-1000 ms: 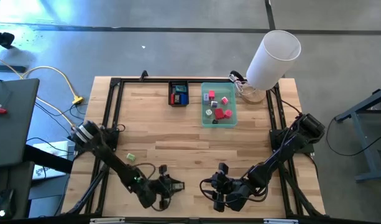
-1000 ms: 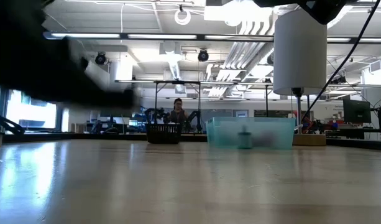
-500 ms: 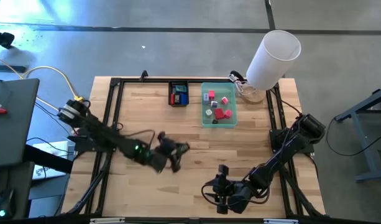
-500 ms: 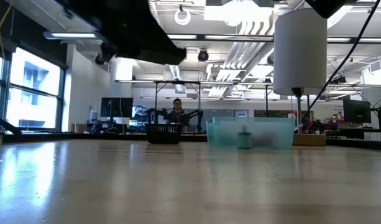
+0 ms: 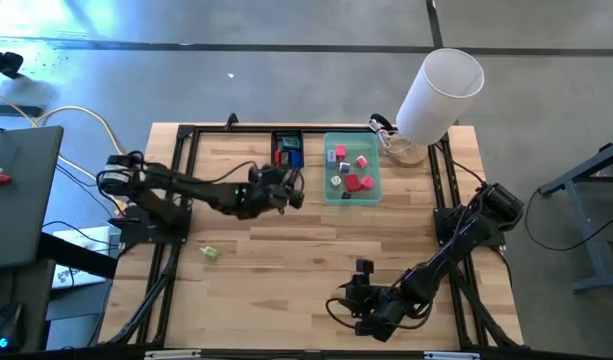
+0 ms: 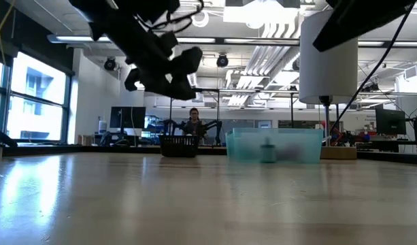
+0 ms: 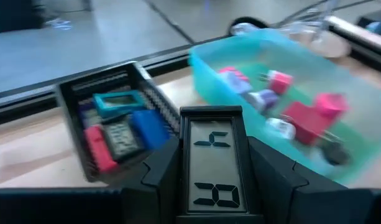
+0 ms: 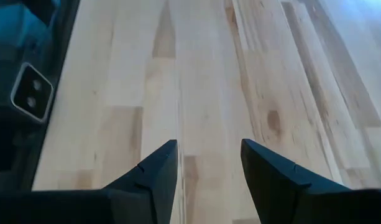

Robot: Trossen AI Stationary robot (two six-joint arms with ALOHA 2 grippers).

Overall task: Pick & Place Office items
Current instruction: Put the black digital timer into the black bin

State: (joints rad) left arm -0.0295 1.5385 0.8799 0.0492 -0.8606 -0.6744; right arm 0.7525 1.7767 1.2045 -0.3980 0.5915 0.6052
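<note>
My left gripper (image 5: 289,190) hangs above the table just short of the two trays, shut on a small black piece with a grey display (image 7: 212,163). Ahead of it stand the small black tray (image 7: 113,127), holding red, blue, teal and black pieces, and the translucent teal tray (image 7: 339,74), holding red, pink and purple pieces. A small green piece (image 5: 210,253) lies alone on the wood at the left. My right gripper (image 8: 209,165) hovers open over bare wood near the table's front edge (image 5: 356,290). My left gripper pinches the black display piece by its two long sides (image 7: 185,168), one dark finger (image 7: 159,183) on each side. The fingers reach toward the table's far edge, slanting a little downward, and lie along the piece. The piece is lifted clear, display up.
A tall white cylinder (image 5: 441,90) stands at the table's far right corner beside the teal tray. A black frame rail (image 5: 186,190) runs around the table. A dark block (image 8: 30,93) sits near the right gripper. A person (image 6: 194,122) shows far off in the room.
My left gripper has swung from the table's near edge toward the far edge and up, rolling as it went, and now hangs before the trays with the black display piece still between its fingers. My right gripper has turned a little in place.
</note>
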